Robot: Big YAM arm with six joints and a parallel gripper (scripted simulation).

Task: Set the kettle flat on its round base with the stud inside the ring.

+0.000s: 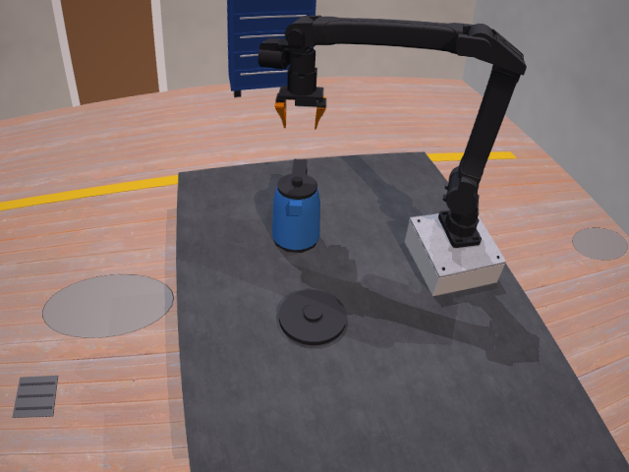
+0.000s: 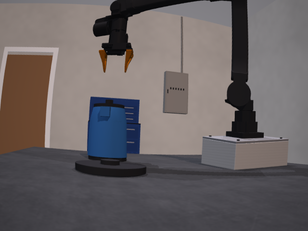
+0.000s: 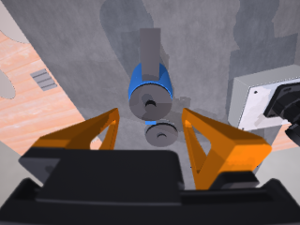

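The blue kettle (image 1: 296, 218) (image 2: 107, 134) (image 3: 138, 103) stands upright on the dark grey table top (image 1: 380, 406), with its black lid and knob up. Its dark handle bar (image 1: 300, 166) (image 3: 151, 47) is on the far side in the top view. The round black base (image 1: 312, 317) (image 2: 110, 168) (image 3: 160, 134) lies flat with its stud up, apart from the kettle and nearer to the top view. My gripper (image 1: 300, 126) (image 2: 114, 71) (image 3: 150, 112) is open and empty. It hangs well above the kettle with its orange fingers pointing down.
The arm's white pedestal (image 1: 457, 264) (image 2: 243, 151) (image 3: 255, 100) stands to the right of the kettle. A blue drawer cabinet (image 1: 254, 30) (image 2: 133, 129) stands at the back. A grey box (image 2: 175, 92) hangs on the wall. The wooden floor (image 1: 76, 228) surrounds the table.
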